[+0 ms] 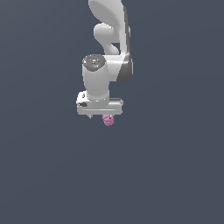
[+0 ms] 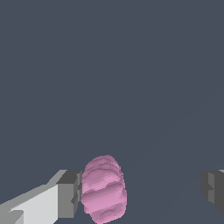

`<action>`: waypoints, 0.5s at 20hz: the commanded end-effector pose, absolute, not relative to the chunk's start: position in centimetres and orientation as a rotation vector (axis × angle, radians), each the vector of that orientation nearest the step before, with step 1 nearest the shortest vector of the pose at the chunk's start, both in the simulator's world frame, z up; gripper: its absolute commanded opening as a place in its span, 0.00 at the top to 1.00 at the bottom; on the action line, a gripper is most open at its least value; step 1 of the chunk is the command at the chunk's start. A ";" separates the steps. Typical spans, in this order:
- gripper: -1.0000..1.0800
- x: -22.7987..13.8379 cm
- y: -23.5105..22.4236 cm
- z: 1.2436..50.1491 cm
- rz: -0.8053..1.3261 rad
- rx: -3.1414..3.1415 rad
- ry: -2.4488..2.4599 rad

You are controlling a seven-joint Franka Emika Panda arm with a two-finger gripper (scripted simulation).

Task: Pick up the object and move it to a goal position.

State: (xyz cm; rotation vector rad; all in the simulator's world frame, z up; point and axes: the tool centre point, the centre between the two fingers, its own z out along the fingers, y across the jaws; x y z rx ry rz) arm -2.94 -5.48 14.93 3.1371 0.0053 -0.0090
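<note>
Claw (image 2: pixel 140 192): spread wide, both fingers cut off by the frame edge. Pink blob (image 2: pixel 103 189): beside one finger (image 2: pixel 68 192), contact unclear; plainly visible just below the claw in the exterior view.

Small pink ridged oval blob (image 2: pixel 103 189) sits between the white gripper's (image 2: pixel 142 190) spread fingers, just beside one finger (image 2: pixel 68 194), well apart from the other.

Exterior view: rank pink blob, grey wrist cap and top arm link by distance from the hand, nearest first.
1. Pink blob: at the hand, beside one finger.
2. Grey wrist cap: above the hand in this view.
3. Top arm link: at the frame's top.
</note>
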 end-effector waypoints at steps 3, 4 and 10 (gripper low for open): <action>0.04 -5.2 -4.4 13.1 -0.007 3.133 0.187; 0.04 -5.7 -4.1 12.7 -0.006 3.130 0.228; 0.04 -8.3 -3.0 11.1 -0.002 3.112 0.421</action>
